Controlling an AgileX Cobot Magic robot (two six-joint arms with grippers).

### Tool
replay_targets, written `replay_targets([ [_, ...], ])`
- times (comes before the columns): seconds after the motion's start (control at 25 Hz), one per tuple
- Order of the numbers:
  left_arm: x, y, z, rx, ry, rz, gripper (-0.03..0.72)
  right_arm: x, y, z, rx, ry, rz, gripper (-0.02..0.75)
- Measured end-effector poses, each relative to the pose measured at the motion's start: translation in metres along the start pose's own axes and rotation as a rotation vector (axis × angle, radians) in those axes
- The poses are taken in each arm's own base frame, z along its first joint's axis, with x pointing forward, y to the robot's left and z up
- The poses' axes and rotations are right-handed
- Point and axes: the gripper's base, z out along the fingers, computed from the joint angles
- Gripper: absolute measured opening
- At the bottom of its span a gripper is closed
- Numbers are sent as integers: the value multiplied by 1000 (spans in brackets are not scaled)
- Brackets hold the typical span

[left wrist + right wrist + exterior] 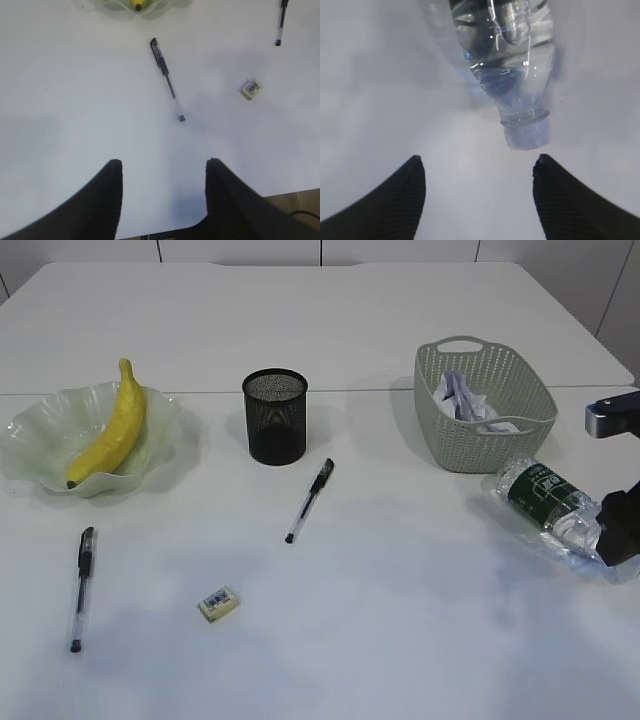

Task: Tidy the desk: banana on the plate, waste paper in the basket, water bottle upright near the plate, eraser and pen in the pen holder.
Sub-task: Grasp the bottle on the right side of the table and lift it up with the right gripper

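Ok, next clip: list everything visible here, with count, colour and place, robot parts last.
desk: one, white, under everything
plate: one, pale green, far left
banana: one, yellow, on the plate
pen holder: one, black mesh, centre back
pens: two, black and clear, centre and front left
eraser: one, pale yellow, front centre
basket: one, sage green, right back
waste paper: white, in the basket
water bottle: one, clear, green label, lying right
left gripper: open, over bare desk
right gripper: open, at the bottle's cap
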Motion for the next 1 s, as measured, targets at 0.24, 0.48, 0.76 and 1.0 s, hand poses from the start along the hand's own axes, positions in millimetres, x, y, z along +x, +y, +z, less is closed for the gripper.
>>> replay_targets([
  [0.24, 0, 0, 0, 0, 0, 0, 382, -2, -4, 13, 22, 15, -26, 501],
  [0.48, -1, 0, 0, 0, -7, 0, 382, 1, -21, 26, 36, 26, 16, 501],
  [0.76, -2, 0, 0, 1, -27, 0, 381, 2, -24, 43, 7, 49, -3, 501],
  [1.0, -2, 0, 0, 3, -27, -1, 381, -1, -25, 51, 8, 36, -11, 501],
])
